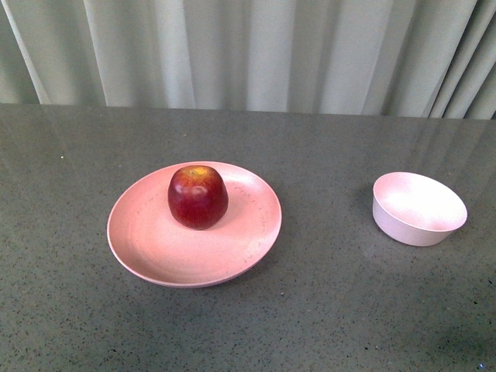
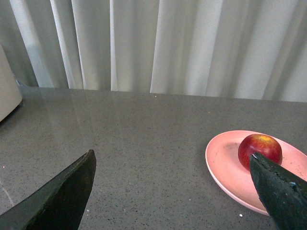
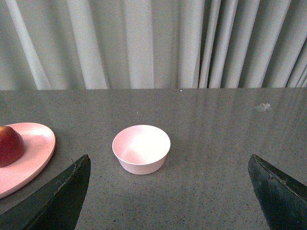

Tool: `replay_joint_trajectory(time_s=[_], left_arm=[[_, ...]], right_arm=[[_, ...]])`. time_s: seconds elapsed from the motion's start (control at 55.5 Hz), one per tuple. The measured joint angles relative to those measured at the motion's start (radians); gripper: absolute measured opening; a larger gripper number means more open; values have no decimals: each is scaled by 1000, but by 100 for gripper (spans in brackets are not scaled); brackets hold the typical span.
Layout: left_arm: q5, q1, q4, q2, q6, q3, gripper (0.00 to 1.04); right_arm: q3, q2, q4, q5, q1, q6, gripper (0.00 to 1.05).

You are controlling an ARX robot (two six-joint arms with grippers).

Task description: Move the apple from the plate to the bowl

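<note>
Grey speckled counter [image 1: 325, 310] seen from the front, backed by a pale pleated curtain [image 1: 248, 54]. Left of centre, a wide, shallow salmon-pink plate [image 1: 147, 240], lying flat. On the plate, toward its far side, a glossy dark-red apple [image 1: 198, 197], upright, with a yellowish patch on top. Off to the right, well apart from the plate, a small, deep, pale pink bowl [image 1: 419, 209], standing upright, its inside showing only smooth pink with a bright sheen. Bare counter between the two dishes.

From the left wrist: left claw [image 2: 172, 154] spread wide apart, gripping nothing, its two dark fingertips low in the frame with open counter between them. Beyond one fingertip, the plate with the apple, both partly covered by that tip in this view. At the opposite margin, a pale rounded object [image 2: 7, 91], too cropped to identify.

From the right wrist: right claw [image 3: 169, 157] likewise wide apart, holding nothing. Ahead of it on the counter, the bowl, framed between the two dark fingertips and nearer the one on the plate's side. At the margin on that side, the rim of the plate and a slice of the apple.
</note>
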Motion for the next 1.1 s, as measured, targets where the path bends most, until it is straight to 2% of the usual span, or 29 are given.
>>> replay_joint_trajectory(time_s=[0.829, 0.919, 1.01, 1.1], left_arm=[[0, 0, 0, 0, 0, 0, 96], [0, 0, 0, 0, 0, 0, 96], [0, 0, 0, 0, 0, 0, 96], [0, 0, 0, 0, 0, 0, 96]], right_arm=[[0, 0, 0, 0, 0, 0, 96], [114, 225, -240, 17, -30, 50, 96], [185, 496, -93, -15, -89, 52, 96], [255, 701, 60, -34, -111, 45, 96]])
